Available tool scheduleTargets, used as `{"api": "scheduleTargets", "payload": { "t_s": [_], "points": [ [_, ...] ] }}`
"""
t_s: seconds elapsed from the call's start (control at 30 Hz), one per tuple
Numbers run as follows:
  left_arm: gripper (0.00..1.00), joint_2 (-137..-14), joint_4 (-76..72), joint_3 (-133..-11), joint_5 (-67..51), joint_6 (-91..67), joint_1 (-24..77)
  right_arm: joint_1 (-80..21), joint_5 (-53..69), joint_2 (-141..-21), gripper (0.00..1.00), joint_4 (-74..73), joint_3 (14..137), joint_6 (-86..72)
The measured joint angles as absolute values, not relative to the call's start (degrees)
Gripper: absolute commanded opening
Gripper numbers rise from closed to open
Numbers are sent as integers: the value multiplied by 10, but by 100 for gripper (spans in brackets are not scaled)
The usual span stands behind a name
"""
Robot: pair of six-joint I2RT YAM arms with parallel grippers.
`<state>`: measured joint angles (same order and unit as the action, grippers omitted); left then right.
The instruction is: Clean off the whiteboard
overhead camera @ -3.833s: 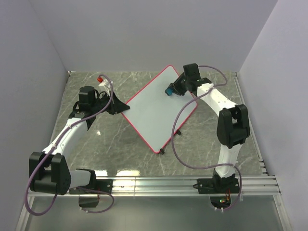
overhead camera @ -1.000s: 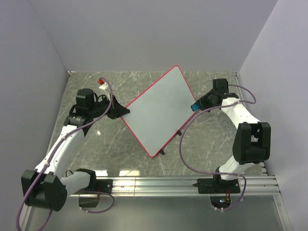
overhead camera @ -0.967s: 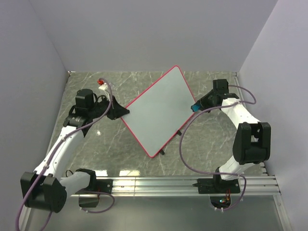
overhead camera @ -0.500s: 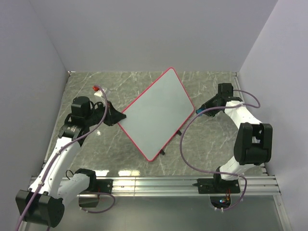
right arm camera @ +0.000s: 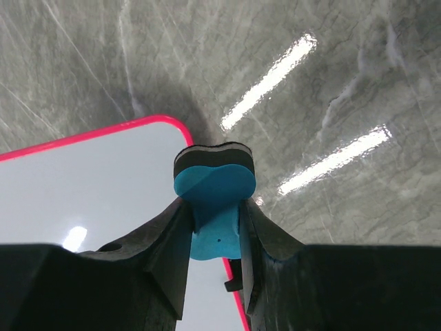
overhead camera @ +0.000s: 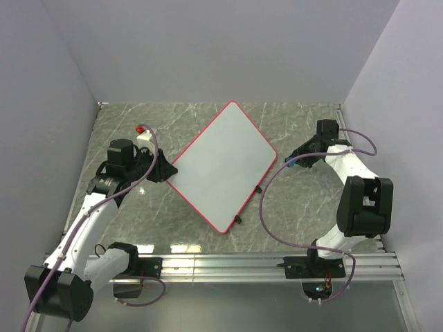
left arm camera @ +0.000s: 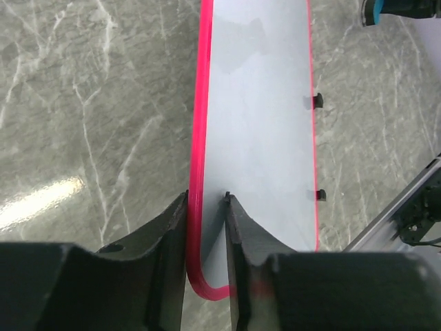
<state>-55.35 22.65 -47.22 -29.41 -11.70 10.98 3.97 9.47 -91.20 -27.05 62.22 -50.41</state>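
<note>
The left arm [overhead camera: 97, 207] stretches forward and inward, its pincer [left arm camera: 207, 198] raised, fingers slightly apart astride the left corner of the whiteboard [overhead camera: 220, 166]; whether they pinch it I cannot tell. The right arm [overhead camera: 346, 162] bends inward, its pincer [right arm camera: 213, 207] clamped on a blue eraser [right arm camera: 213, 176]. The whiteboard tilts mid-tabletop [overhead camera: 138, 207], its left corner raised, face up, its long axis running far-right to near-left, its right corner just beside the eraser.

I'm running this from afar in a lab test cell: plain lilac walls [overhead camera: 208, 48] box in a marble-patterned surface [overhead camera: 297, 207], with the left arm [overhead camera: 90, 214] and right arm [overhead camera: 360, 200] bolted to an aluminium rail [overhead camera: 235, 263] at the bottom of the frame.
</note>
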Motion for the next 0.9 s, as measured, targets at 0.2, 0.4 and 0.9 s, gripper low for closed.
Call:
{"api": "scheduleTargets", "payload": {
  "t_s": [0.2,0.4,0.9],
  "points": [
    [43,-553,236,-472,-281,-105,111,48,94,-912,0,-270,622,-498],
    [55,-548,239,-472,-269,-101,111,49,92,-912,0,-270,620,-496],
    [63,-536,249,-482,-248,-94,112,49,86,-913,0,-268,613,-493]
  ]
}}
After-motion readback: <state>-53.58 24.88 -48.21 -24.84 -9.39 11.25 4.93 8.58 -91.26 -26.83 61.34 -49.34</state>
